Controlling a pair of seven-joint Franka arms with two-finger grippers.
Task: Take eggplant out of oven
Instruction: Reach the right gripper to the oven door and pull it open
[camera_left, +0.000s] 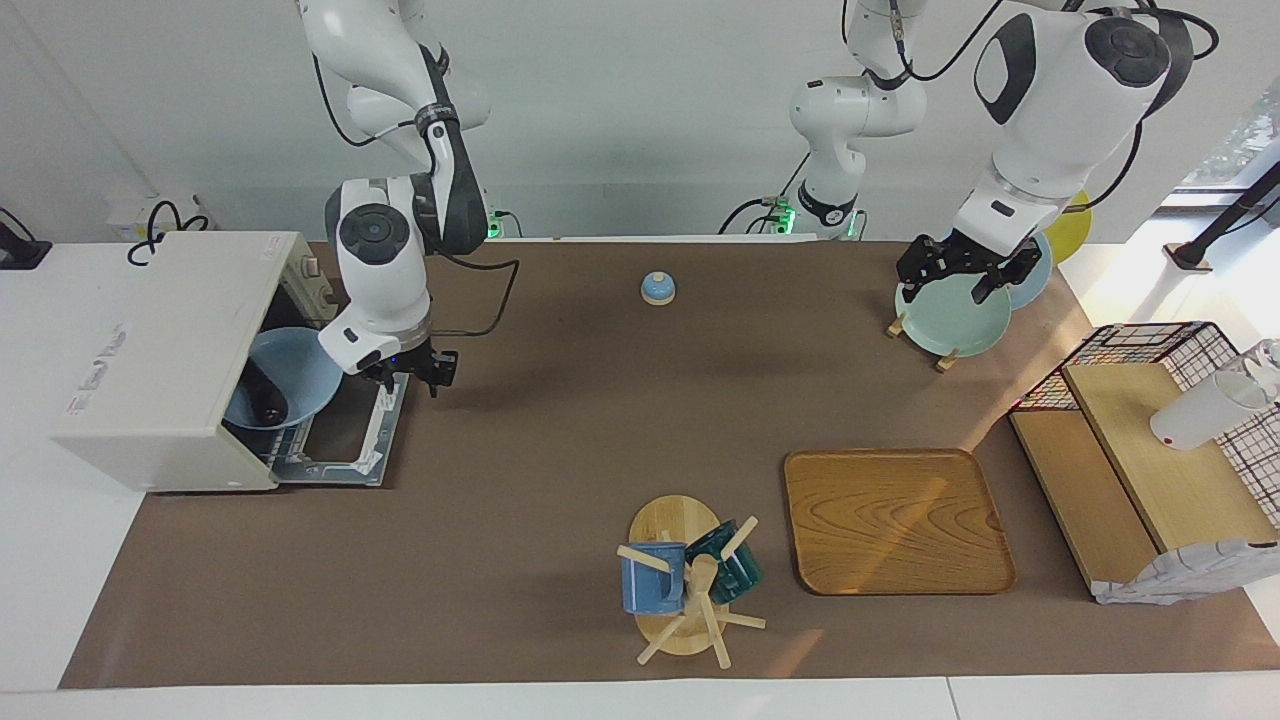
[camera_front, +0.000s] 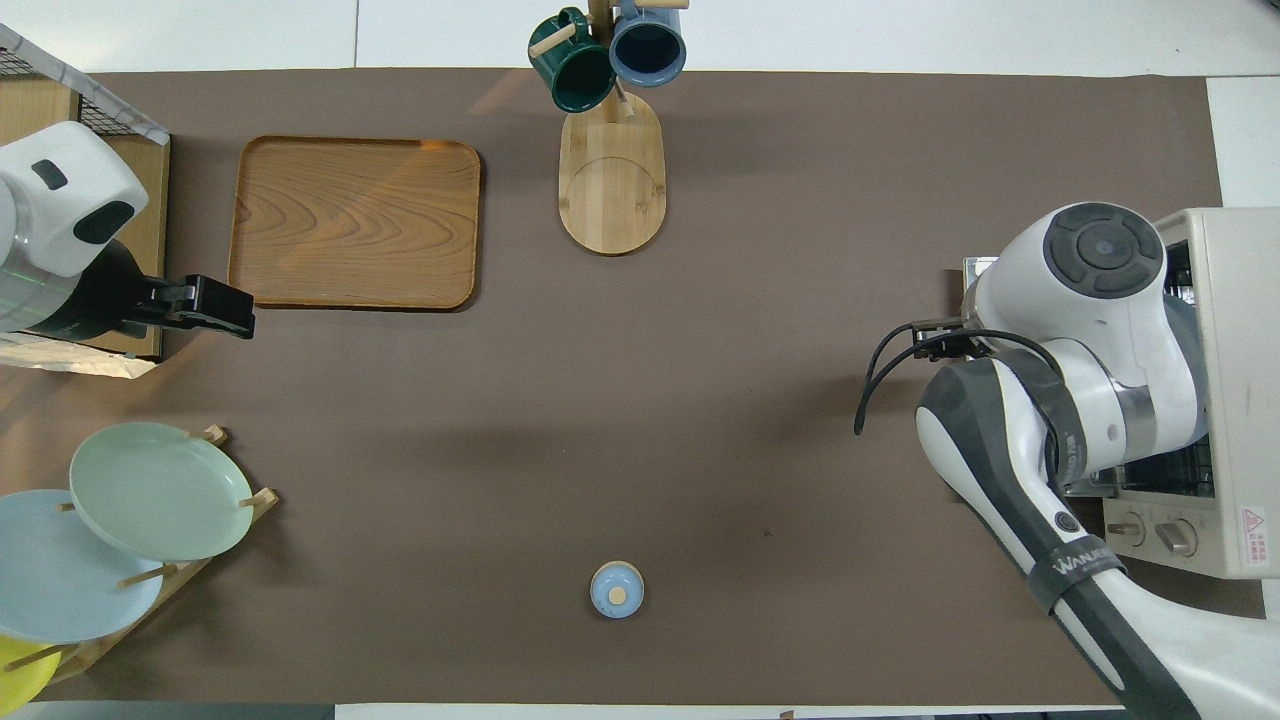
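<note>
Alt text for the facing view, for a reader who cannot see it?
The right gripper hangs over the open oven door's edge; the eggplant lies on a light blue plate inside. The left gripper waits over the plate rack.

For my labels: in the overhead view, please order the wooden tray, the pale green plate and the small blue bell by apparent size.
1. wooden tray
2. pale green plate
3. small blue bell

The differences are clear; no two look alike.

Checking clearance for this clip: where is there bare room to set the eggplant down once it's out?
The wooden tray is bare. Open mat lies between the oven, the bell and the mug stand. It is crowded at the oven door, under the right end effector.
</note>
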